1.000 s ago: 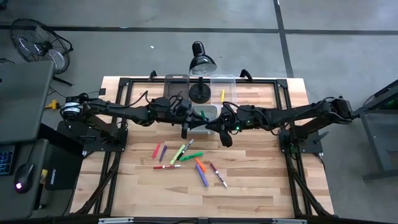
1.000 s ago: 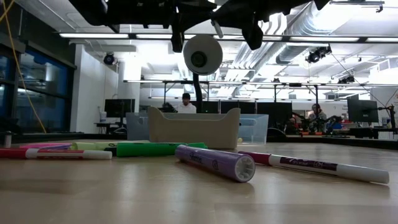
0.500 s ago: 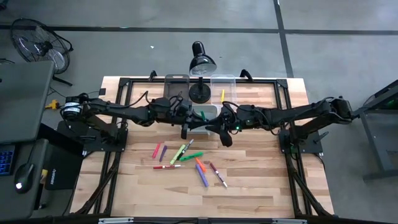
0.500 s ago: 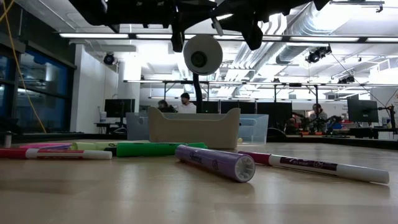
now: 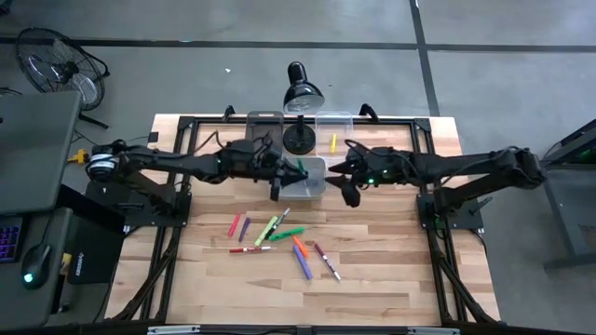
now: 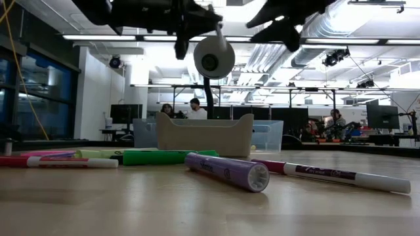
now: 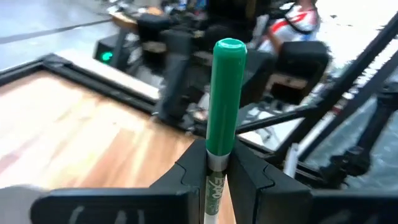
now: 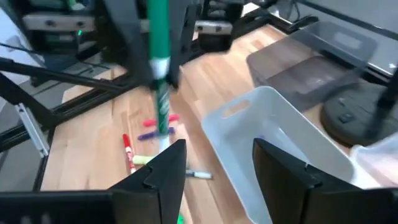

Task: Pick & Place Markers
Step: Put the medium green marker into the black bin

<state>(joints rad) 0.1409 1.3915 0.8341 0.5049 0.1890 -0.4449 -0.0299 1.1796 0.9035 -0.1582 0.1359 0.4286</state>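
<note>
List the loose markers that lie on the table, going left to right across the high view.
pink capped marker → short purple marker → yellow-green marker → orange marker → white marker with a dark red cap. The rest overlap these in the order and are left out.

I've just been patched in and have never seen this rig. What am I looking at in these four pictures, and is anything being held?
Two dark robot arms work at a wooden table. One picture looks straight down from above, one looks level across the tabletop, and one comes from each arm's wrist. The left pincer is shut on a green marker, holding it above the white bin. The right pincer is open and empty, beside that bin. Loose markers lie scattered on the table in front. Behind the bin stand two clear bins and a black lamp.
</note>
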